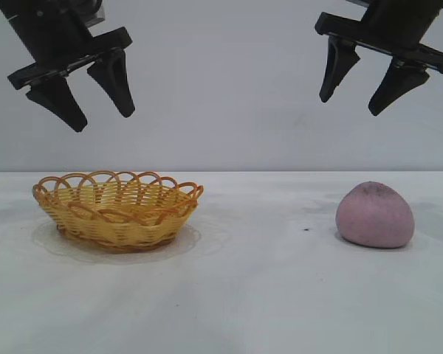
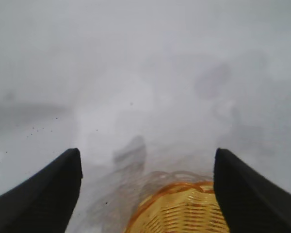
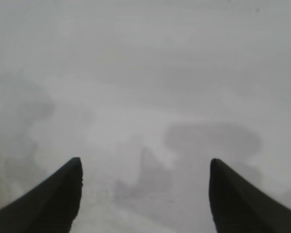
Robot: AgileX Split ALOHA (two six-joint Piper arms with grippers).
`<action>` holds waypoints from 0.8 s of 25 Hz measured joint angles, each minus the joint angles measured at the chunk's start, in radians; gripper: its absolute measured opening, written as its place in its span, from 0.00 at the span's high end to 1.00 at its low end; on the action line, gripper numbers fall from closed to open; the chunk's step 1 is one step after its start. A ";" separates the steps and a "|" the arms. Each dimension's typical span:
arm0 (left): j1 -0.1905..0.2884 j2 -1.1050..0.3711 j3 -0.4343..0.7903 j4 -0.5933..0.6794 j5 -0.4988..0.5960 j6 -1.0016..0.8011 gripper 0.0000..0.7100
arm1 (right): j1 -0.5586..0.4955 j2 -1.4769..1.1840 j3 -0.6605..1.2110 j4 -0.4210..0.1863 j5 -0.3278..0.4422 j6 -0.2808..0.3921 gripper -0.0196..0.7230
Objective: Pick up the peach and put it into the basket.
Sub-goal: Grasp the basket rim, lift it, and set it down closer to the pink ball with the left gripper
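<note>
Exterior view: sits low, roughly level with the surface [image 1: 236, 295], facing both arms and a plain wall; near enough that the basket [image 1: 118, 209] and peach [image 1: 375, 214] look large.
Left wrist view: looks steeply down past the left end effector [image 2: 145, 194] onto the surface, with the basket's rim [image 2: 174, 188] at the frame edge.
Right wrist view: looks down past the right end effector [image 3: 144, 194] at bare surface, seemingly from some height.
Shared: the exterior and left wrist views both catch the basket; all three see the surface.
</note>
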 joint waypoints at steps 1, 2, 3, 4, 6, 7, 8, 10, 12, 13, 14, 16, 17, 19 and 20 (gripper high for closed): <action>0.000 0.000 0.000 0.000 0.000 0.000 0.25 | 0.000 0.000 0.000 0.000 0.000 0.000 0.34; 0.000 0.000 0.000 0.000 0.000 -0.002 0.25 | 0.000 0.000 0.000 0.000 0.003 0.000 0.34; 0.000 0.000 0.000 0.000 0.000 -0.003 0.25 | 0.000 0.000 0.000 0.000 0.005 0.000 0.34; 0.000 0.000 0.000 0.000 0.000 -0.003 0.25 | 0.000 0.000 0.000 0.000 0.008 0.000 0.34; 0.000 0.000 0.000 0.000 0.000 -0.003 0.25 | 0.000 0.000 0.000 0.000 0.009 0.000 0.34; 0.000 0.000 0.000 0.000 0.000 -0.003 0.25 | 0.000 0.000 0.000 0.000 0.010 0.000 0.34; 0.000 0.000 0.000 0.000 0.000 -0.003 0.25 | 0.000 0.000 0.000 0.000 0.010 0.000 0.34; 0.000 0.000 -0.002 0.013 0.003 -0.003 0.25 | 0.000 0.000 0.000 0.000 0.010 0.000 0.34; 0.000 0.000 -0.020 0.070 0.041 -0.003 0.25 | 0.000 0.000 0.000 0.000 0.012 0.000 0.34; 0.000 0.000 -0.032 0.099 0.071 -0.003 0.25 | 0.000 0.000 0.000 0.000 0.012 0.000 0.34; 0.000 0.000 -0.049 0.136 0.101 -0.003 0.25 | 0.000 0.000 0.000 0.000 0.012 0.000 0.34; 0.000 0.000 -0.087 0.199 0.182 -0.003 0.25 | 0.000 0.000 0.000 0.000 0.012 0.000 0.34; 0.000 0.000 -0.101 0.219 0.215 -0.003 0.25 | 0.000 0.000 0.000 0.000 0.012 0.000 0.34; 0.000 0.000 -0.127 0.245 0.290 -0.003 0.31 | 0.000 0.000 0.000 0.000 0.012 0.000 0.34; 0.000 0.002 -0.136 0.253 0.327 -0.003 0.34 | 0.000 0.000 0.000 0.000 0.012 0.000 0.34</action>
